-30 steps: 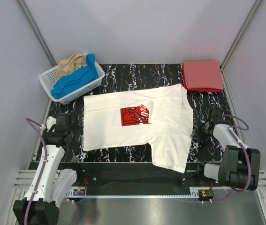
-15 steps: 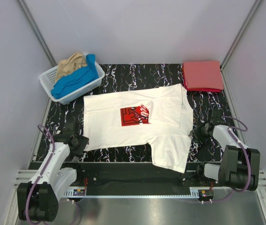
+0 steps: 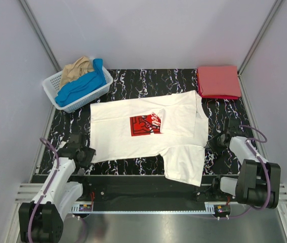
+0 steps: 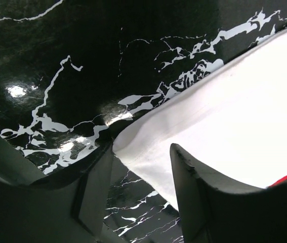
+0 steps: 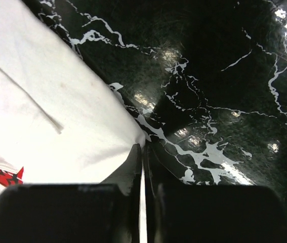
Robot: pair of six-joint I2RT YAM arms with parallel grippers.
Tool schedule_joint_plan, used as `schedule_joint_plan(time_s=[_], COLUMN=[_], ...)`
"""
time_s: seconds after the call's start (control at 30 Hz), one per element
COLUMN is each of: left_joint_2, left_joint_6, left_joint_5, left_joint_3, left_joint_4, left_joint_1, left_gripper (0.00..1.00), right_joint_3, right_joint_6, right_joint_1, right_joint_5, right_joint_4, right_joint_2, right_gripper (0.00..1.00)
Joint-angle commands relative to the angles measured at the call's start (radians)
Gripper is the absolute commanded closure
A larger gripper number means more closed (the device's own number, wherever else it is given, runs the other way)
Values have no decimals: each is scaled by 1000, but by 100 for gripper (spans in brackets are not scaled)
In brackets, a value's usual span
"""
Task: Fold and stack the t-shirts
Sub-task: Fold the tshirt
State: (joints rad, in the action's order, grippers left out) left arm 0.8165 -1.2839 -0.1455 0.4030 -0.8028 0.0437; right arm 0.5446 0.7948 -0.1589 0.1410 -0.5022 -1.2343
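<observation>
The white t-shirt with a red chest print (image 3: 148,131) lies spread on the black marbled table (image 3: 133,81), its lower right part folded toward the front edge. My left gripper (image 3: 88,154) is open, its jaws straddling the shirt's near-left corner (image 4: 133,144) low on the table. My right gripper (image 3: 210,143) is shut on the shirt's right edge (image 5: 128,139), a thin strip of cloth between the jaws. A folded red t-shirt (image 3: 218,81) lies at the back right. Blue (image 3: 82,85) and tan (image 3: 76,68) t-shirts lie in the basket.
A white lattice basket (image 3: 65,104) stands at the back left corner. Grey walls close in the table on three sides. A metal rail (image 3: 148,207) runs along the front edge by the arm bases.
My left gripper has moved in from the left to the shirt's near-left corner. My right gripper has stayed at the shirt's right edge.
</observation>
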Motion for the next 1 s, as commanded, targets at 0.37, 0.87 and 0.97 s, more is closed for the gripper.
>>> schedule_joint_plan(time_s=[0.37, 0.87, 0.97], left_joint_2=[-115, -165, -132], left_joint_6=[-3, -19, -23], left_joint_5=[-8, -118, -91], left_joint_3=[-41, 120, 103], left_joint_4=[53, -141, -116], left_joint_1=[30, 33, 33], left_gripper=[100, 100, 100], right_joint_3=[2, -8, 9], right_joint_6=[-35, -20, -17], right_joint_1=[4, 5, 5], right_joint_5=[-52, 0, 14], right_joint_4=[-133, -187, -162], right_joint_2=[225, 302, 257], right_gripper=[100, 96, 83])
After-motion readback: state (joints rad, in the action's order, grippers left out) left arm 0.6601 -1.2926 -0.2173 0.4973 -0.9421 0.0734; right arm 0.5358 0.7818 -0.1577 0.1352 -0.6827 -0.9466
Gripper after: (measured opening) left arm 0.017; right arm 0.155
